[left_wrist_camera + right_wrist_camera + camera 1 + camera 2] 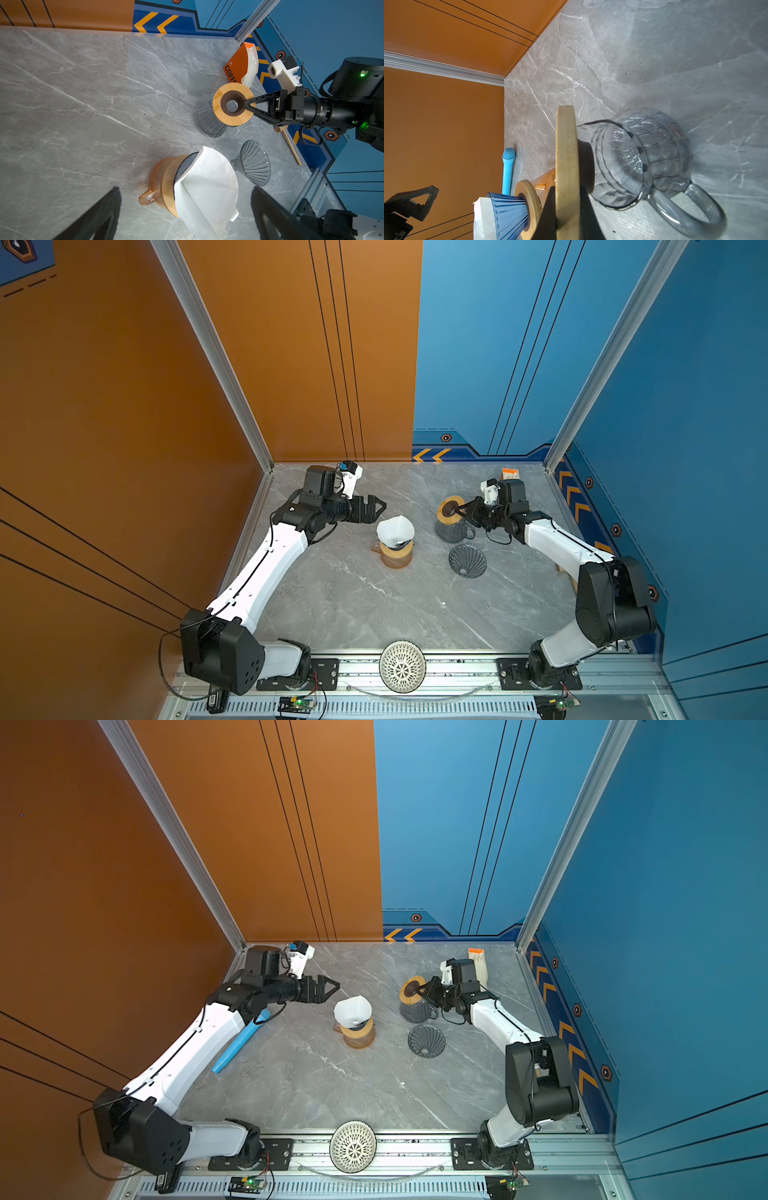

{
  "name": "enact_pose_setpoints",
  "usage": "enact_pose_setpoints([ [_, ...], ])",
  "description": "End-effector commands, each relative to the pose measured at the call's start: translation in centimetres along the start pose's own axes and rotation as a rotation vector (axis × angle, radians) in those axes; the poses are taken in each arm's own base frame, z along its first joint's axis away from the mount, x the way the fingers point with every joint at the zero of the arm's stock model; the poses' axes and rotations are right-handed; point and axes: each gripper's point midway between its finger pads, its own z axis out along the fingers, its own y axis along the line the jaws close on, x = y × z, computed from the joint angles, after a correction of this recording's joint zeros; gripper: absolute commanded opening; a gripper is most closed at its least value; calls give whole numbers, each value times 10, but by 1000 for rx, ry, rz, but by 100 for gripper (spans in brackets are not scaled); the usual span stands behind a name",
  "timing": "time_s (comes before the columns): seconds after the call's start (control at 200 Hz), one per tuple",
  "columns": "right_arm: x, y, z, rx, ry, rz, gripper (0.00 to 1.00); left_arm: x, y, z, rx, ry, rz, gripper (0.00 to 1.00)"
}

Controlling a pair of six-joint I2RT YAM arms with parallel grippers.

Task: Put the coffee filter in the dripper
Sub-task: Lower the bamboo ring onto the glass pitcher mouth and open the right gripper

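Left claw [379, 511], jaws wide and empty, points at the white filter [395, 529] just ahead, perched askew in the dripper [508, 214] atop the amber jug [397, 558] — while the right claw [246, 103], farther off, is clamped on a wooden ring [454, 500].

Enclosure: orange wall [124, 406] on left side and left half of back; blue wall [706, 406] on right side and right half of back. Thin black lines run down both. Aluminium posts [216, 356] at back corners. Grey marble-pattern tabletop [353, 605]. Yellow chevron strip [432, 455] along blue wall base. Aluminium rail [457, 672] at front edge. Lighting even.
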Motion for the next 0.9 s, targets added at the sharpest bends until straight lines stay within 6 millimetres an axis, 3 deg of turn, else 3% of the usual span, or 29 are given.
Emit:
enact_pose_setpoints([
  [0.0, -8, 3, -1, -26, -25, -3, 8, -3, -7, -4, 3, 1, 10, 98],
  [0.566, 1, -17, 10, 12, 22, 37, 24, -3, -12, -6, 4, 1, 21, 98],
  [0.896, -7, -28, 0, 51, -21, 31, 27, 0, -11, -6, 2, 9, 21, 98],
])
